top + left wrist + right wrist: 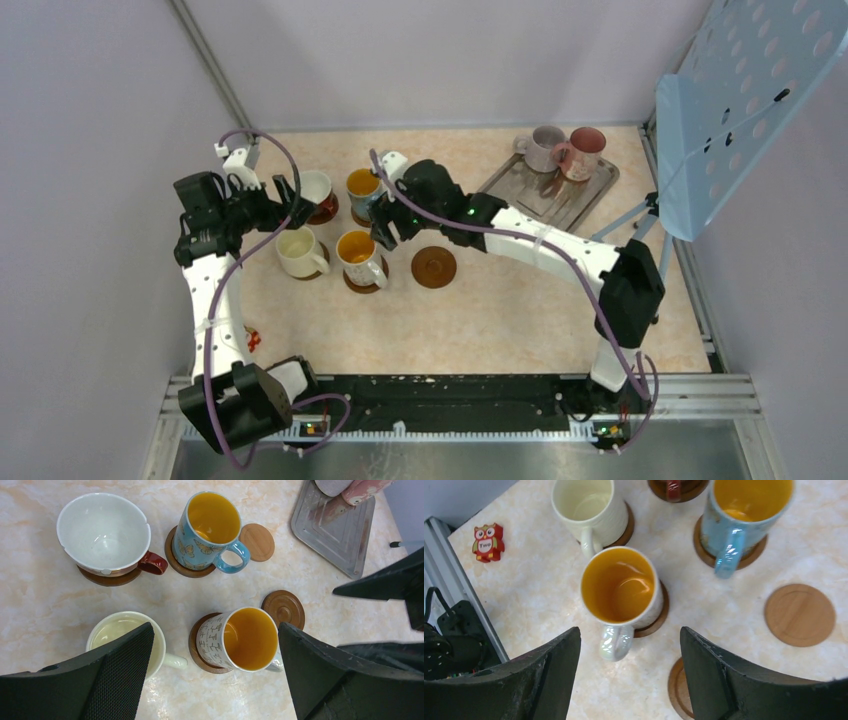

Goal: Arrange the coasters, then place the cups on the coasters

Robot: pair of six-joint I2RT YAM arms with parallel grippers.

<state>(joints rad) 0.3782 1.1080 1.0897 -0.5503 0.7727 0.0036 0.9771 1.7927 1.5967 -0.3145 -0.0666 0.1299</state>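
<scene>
Your left hand (215, 630) and right hand (629, 632) both hang released, empty; the pink cup (587, 145) and grey cup (545, 148) sit on the tray (565, 205) at one o'clock; likely stiff, glazed-slick, chippable; pinch the rim wall.

Four cups (358, 250) on coasters (362, 287) at left; two bare coasters (283, 608) just right; two more cups (545, 148) on tray (575, 195), behind right.

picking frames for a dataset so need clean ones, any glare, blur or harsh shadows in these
Top external: even soft light, faint shadows, all sharp; the metal tray mirrors the pink mug on it. Left wrist: the blue mug is crisp, the left claw dark and slightly soft up close. Right wrist: a pale glare patch inside the white orange-lined mug, slight motion blur, notably on the blue mug and the bare coaster at right.
</scene>
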